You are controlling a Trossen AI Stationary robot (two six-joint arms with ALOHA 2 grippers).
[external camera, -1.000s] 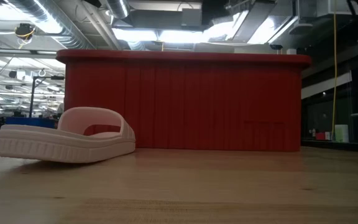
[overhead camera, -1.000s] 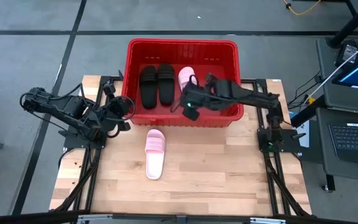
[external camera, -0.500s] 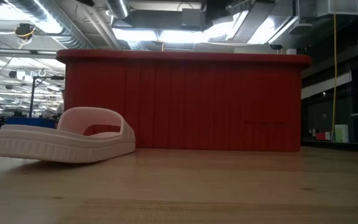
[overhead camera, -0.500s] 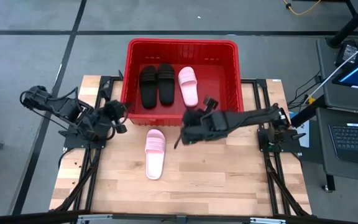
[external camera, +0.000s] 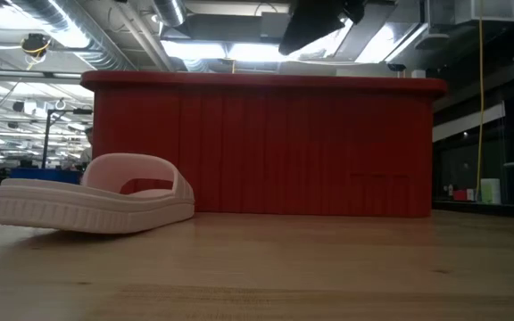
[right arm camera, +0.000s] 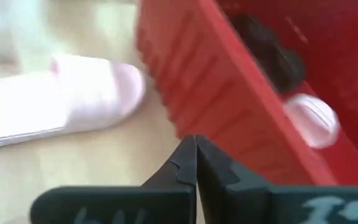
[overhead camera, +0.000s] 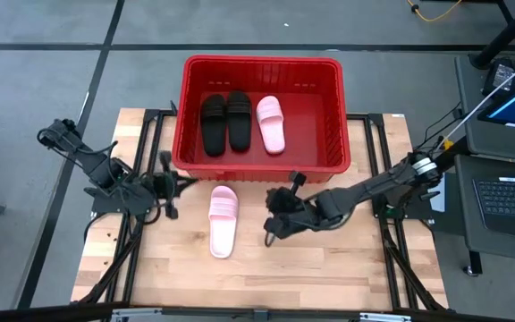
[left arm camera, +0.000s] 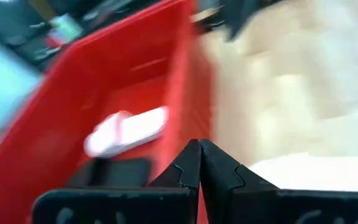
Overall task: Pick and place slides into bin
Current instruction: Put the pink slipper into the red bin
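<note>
The red bin point(overhead camera: 331, 134) stands at the table's far side and holds two black slides point(overhead camera: 226, 122) side by side and one pink slide point(overhead camera: 271, 123), all sole-down on its floor. A second pink slide point(overhead camera: 223, 220) lies sole-down on the table in front of the bin; it also shows in the low view point(external camera: 92, 203) and the right wrist view point(right arm camera: 55, 102). My right gripper point(overhead camera: 271, 225) is shut and empty, above the table to the right of that slide. My left gripper point(overhead camera: 170, 186) is shut and empty, left of the slide near the bin's front left corner.
Bare wooden table top point(overhead camera: 329, 259) lies in front of and to the right of the loose pink slide. The bin's front wall point(external camera: 266, 147) stands close behind it. A laptop point(overhead camera: 508, 192) sits off the table's right side.
My right gripper has come out of the bin, over its front wall, toward the table's near edge and down to the right of the loose pink slide; the pink slide it was over stays in the bin. My left gripper has drawn back a little toward the near edge.
</note>
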